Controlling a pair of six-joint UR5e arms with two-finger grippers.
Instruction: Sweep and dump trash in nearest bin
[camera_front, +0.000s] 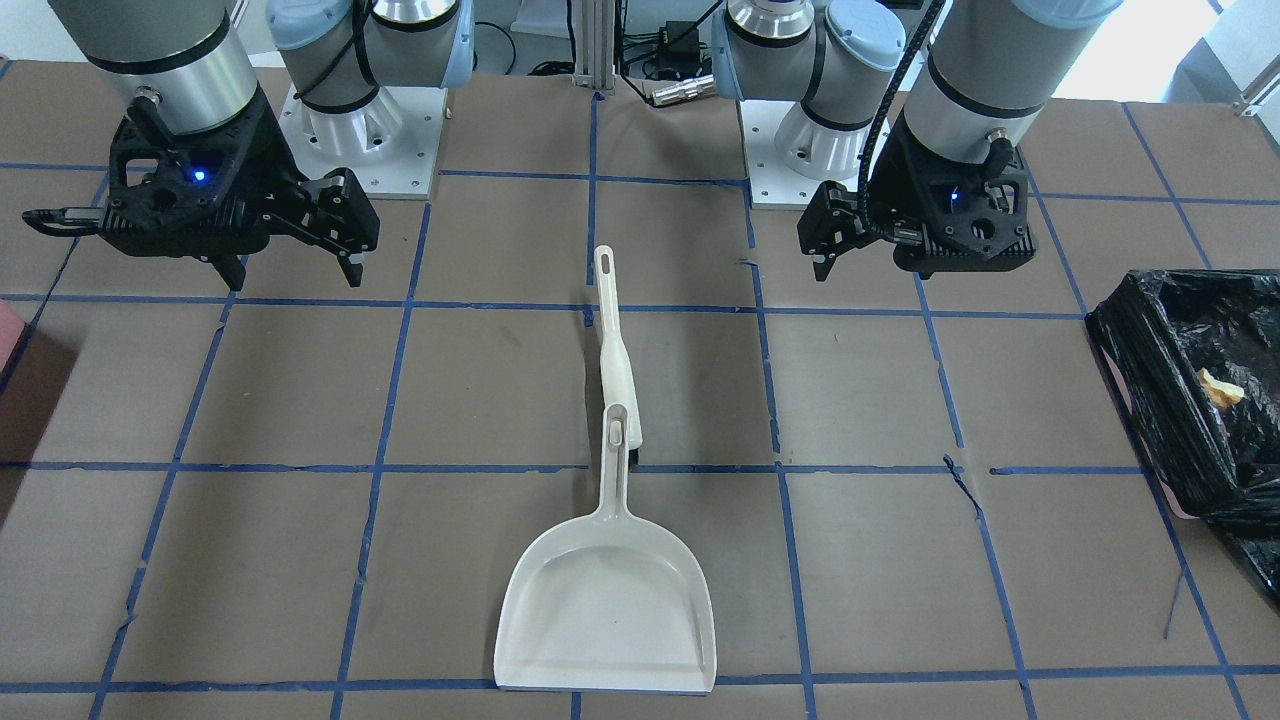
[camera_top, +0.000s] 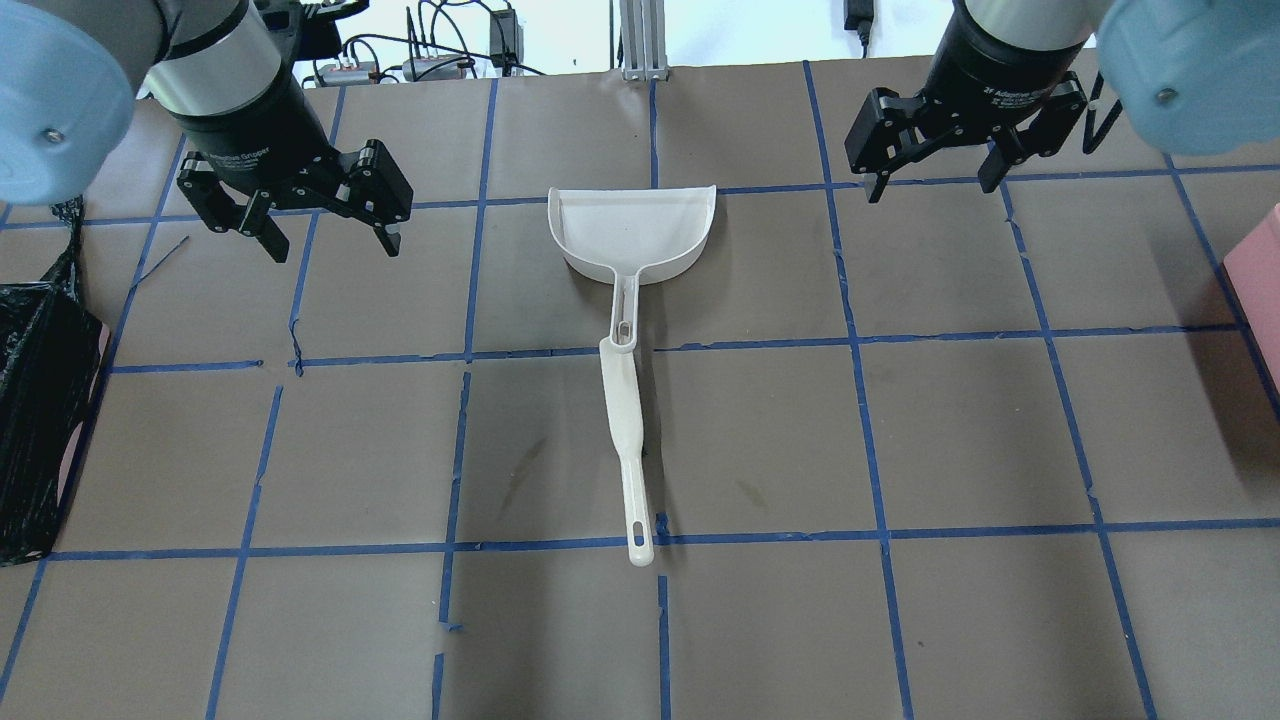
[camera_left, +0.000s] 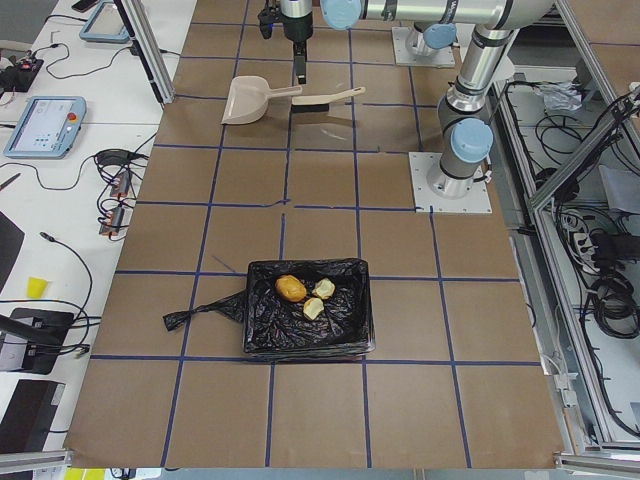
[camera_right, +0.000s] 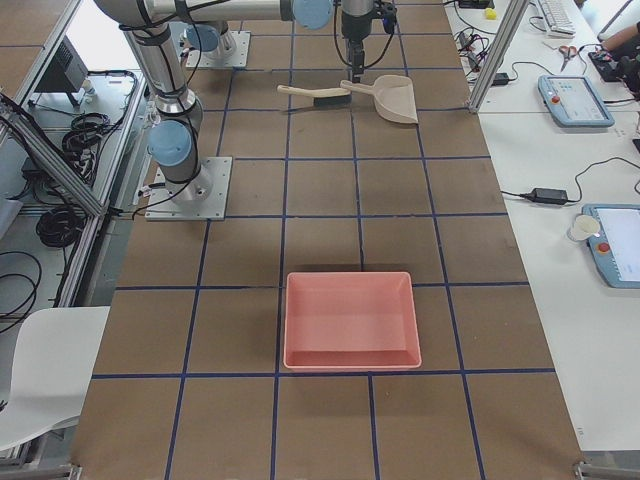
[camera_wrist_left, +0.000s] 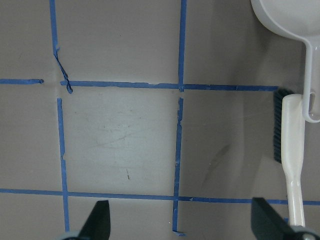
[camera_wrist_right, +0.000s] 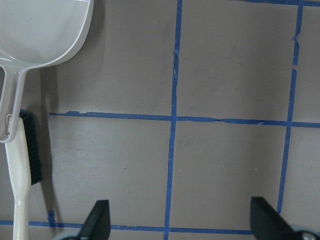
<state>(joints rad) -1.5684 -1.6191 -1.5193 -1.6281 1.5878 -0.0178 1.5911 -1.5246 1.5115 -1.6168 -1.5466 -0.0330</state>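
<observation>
The trash lies inside the bin (camera_left: 262, 322), which is lined with a black bag. It is a tan potato-shaped lump (camera_left: 291, 288) and two pale chunks (camera_left: 324, 289) (camera_left: 313, 309). One pale chunk (camera_front: 1222, 388) also shows in the bin (camera_front: 1150, 365) in the front view. A white dustpan (camera_top: 632, 230) lies empty mid-table, its handle overlapping a white brush (camera_top: 625, 440). My left gripper (camera_top: 332, 245) hovers open, left of the pan. My right gripper (camera_top: 932, 185) hovers open to the pan's right. Neither holds anything.
An empty pink tray (camera_right: 350, 320) sits at the table's end on my right, its edge (camera_top: 1262, 270) visible overhead. The bin (camera_top: 35, 400) stands at the table's left end. Blue tape lines grid the brown table. Both arm bases stand on the table at its back edge.
</observation>
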